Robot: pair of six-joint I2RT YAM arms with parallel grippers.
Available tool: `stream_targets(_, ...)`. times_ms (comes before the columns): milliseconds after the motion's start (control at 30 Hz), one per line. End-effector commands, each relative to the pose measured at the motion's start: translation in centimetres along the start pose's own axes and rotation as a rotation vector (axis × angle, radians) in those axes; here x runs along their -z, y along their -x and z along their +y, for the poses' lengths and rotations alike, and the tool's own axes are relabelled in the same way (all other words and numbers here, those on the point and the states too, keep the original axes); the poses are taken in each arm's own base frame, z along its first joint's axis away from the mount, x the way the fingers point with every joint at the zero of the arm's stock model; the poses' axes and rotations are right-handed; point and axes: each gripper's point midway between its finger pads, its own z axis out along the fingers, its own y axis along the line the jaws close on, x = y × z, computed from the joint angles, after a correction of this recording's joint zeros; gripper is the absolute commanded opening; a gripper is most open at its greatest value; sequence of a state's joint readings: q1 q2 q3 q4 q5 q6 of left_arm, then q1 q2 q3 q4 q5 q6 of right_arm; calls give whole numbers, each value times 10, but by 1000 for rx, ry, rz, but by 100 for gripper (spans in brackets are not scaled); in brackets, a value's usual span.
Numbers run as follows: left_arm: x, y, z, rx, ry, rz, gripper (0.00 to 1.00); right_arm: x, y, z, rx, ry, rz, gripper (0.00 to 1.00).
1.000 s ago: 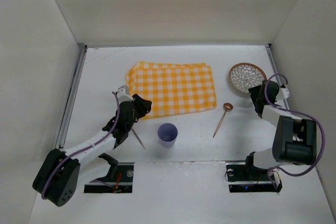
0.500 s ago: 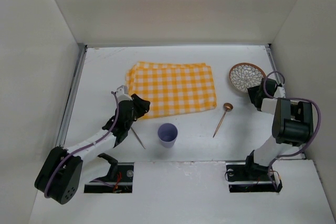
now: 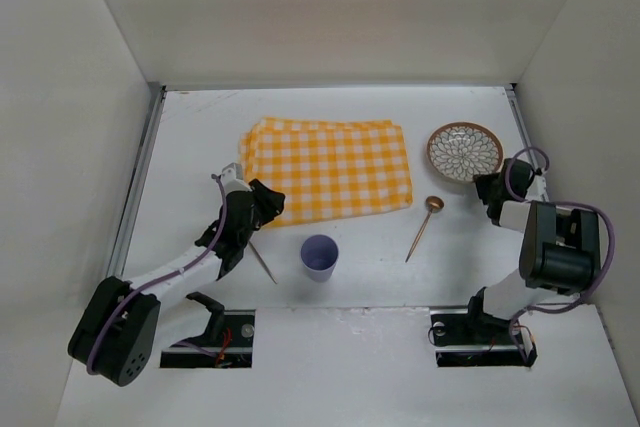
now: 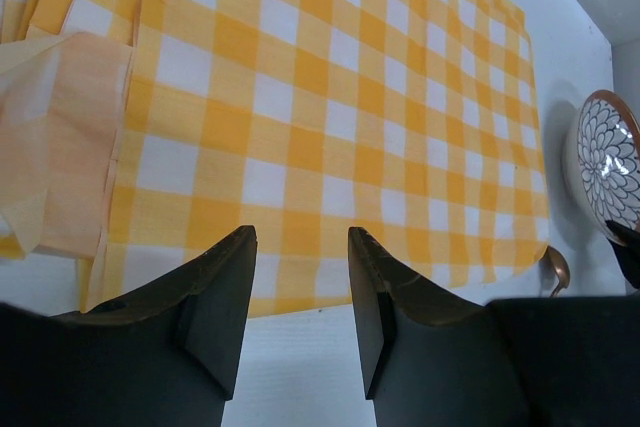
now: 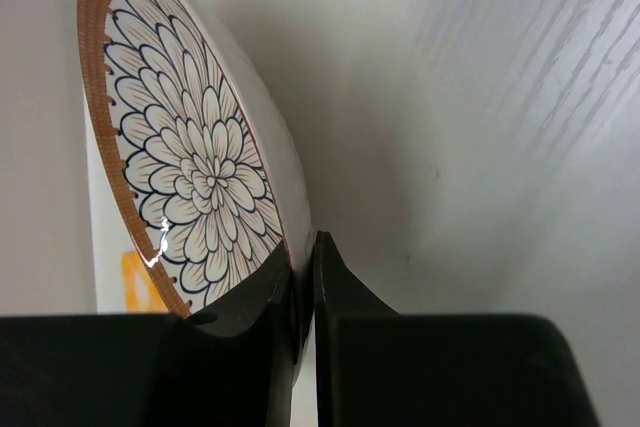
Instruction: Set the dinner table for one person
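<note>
The dinner table (image 3: 190,137) is a white tabletop with an orange-and-white checked cloth (image 3: 330,167) lying at its middle. A flower-patterned plate (image 3: 465,150) with a brown rim sits at the back right, tilted up on its near side. My right gripper (image 3: 487,187) is shut on the plate's near rim; the wrist view shows the rim (image 5: 190,177) pinched between the two fingers of the gripper (image 5: 303,257). My left gripper (image 3: 268,202) is open over the cloth's near edge (image 4: 330,97), with only cloth and table between its fingers (image 4: 300,247).
A lilac cup (image 3: 319,256) stands in front of the cloth. A copper spoon (image 3: 423,227) lies to its right, and a thin metal utensil (image 3: 263,262) lies by the left arm. White walls close in the table on three sides.
My right gripper has closed on the plate's rim, and the plate has shifted slightly left and tipped up. The left arm has barely moved.
</note>
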State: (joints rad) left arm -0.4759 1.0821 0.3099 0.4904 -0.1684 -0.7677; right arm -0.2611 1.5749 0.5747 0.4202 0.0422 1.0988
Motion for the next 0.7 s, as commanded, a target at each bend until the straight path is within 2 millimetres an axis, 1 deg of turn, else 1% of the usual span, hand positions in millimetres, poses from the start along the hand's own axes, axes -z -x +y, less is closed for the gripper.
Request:
stream_targets(0, 0, 11, -9, 10, -40, -44, 39, 44, 35, 113, -42, 403, -66, 7)
stream_targets(33, 0, 11, -8, 13, -38, -44, 39, 53, 36, 124, -30, 435, -67, 7)
stream_targets(67, 0, 11, -8, 18, -40, -41, 39, 62, 34, 135, -18, 469, -58, 7)
stream_targets(167, 2, 14, -11, 19, -50, -53, 39, 91, 11, 168, 34, 558, -8, 8)
stream_targets(267, 0, 14, -7, 21, -34, -54, 39, 111, -36, 196, 91, 627, 100, 8)
stream_targets(333, 0, 14, -6, 24, -35, -52, 39, 121, -77, 211, 123, 663, 198, 9)
stream_targets(467, 3, 19, -5, 26, -33, -73, 39, 139, -157, 231, 190, 706, 354, 9)
stream_targets(567, 5, 24, -2, 41, -32, -84, 39, 149, -203, 243, 235, 733, 430, 9)
stream_targets(667, 7, 26, 0, 47, -29, -98, 39, 152, -237, 245, 255, 731, 488, 9)
